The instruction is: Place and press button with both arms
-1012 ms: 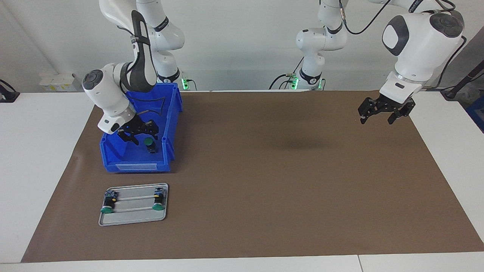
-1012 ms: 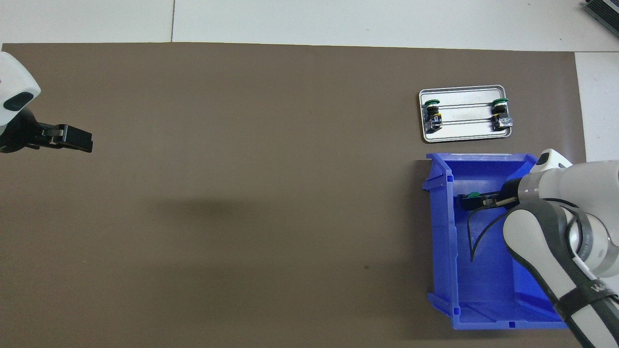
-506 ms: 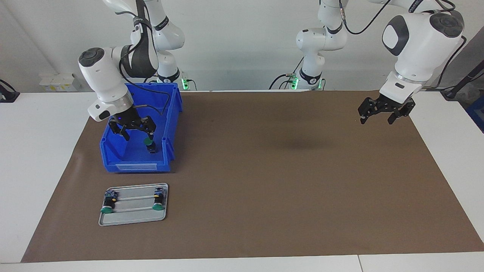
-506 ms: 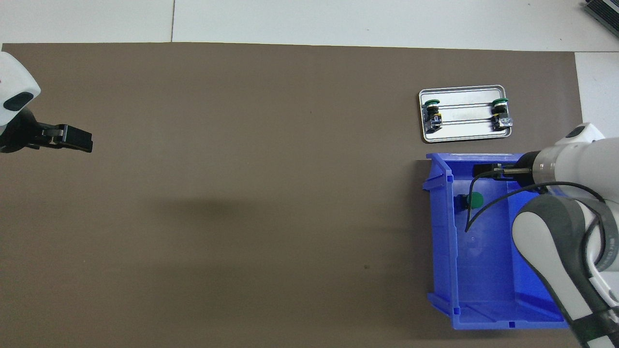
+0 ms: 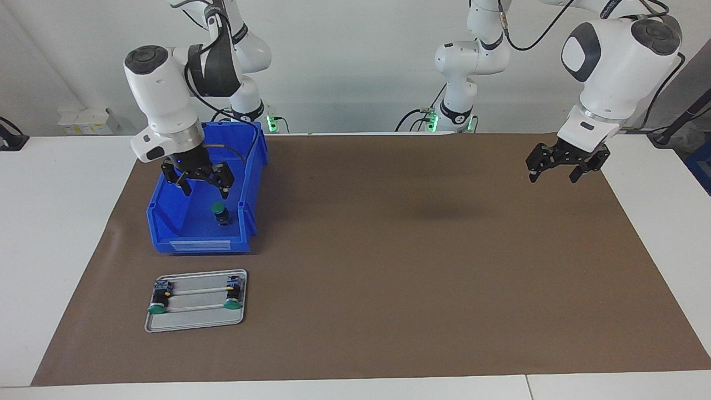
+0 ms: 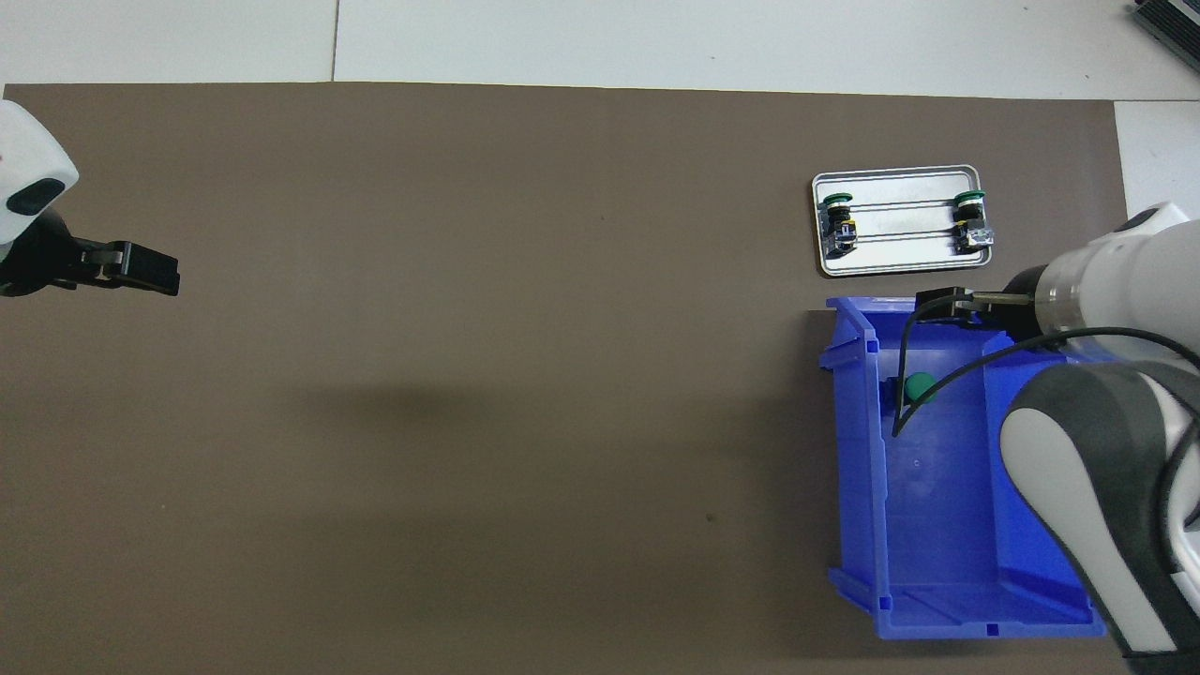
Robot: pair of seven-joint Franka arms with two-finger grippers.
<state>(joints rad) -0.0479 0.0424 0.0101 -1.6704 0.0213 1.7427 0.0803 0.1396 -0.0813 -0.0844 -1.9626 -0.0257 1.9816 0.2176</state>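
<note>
Green-capped and upright, the button (image 5: pixel 220 211) stands loose on the floor of the blue bin (image 5: pixel 166 236), close against the side wall that faces the middle of the table, at the end of the bin farther from the robots. It is not held. The right gripper (image 5: pixel 203 182) hangs above the bin interior, over the floor just beside the button and slightly farther from the robots, its fingers spread wide and empty; judged from this stance, the pick has not been made. The button's position tight to the wall looks like the main obstacle: one finger would have little room between cap and wall, so a descent slightly off line could tip the part. A black cable (image 6: pixel 902 394) from the right arm loops down across the bin mouth near the button and may snag. Just outside the bin, farther from the robots, a metal tray (image 5: pixel 195 328) lies on the brown mat (image 5: pixel 389 278), carrying two like buttons, one (image 5: pixel 157 303) toward the table end and one (image 5: pixel 233 298) toward its middle, both seated on the tray's rails; a free stretch of rail lies between them, presumably for the third. The left gripper (image 5: pixel 557 170) waits over the mat at the left arm's end, wide and empty.
</note>
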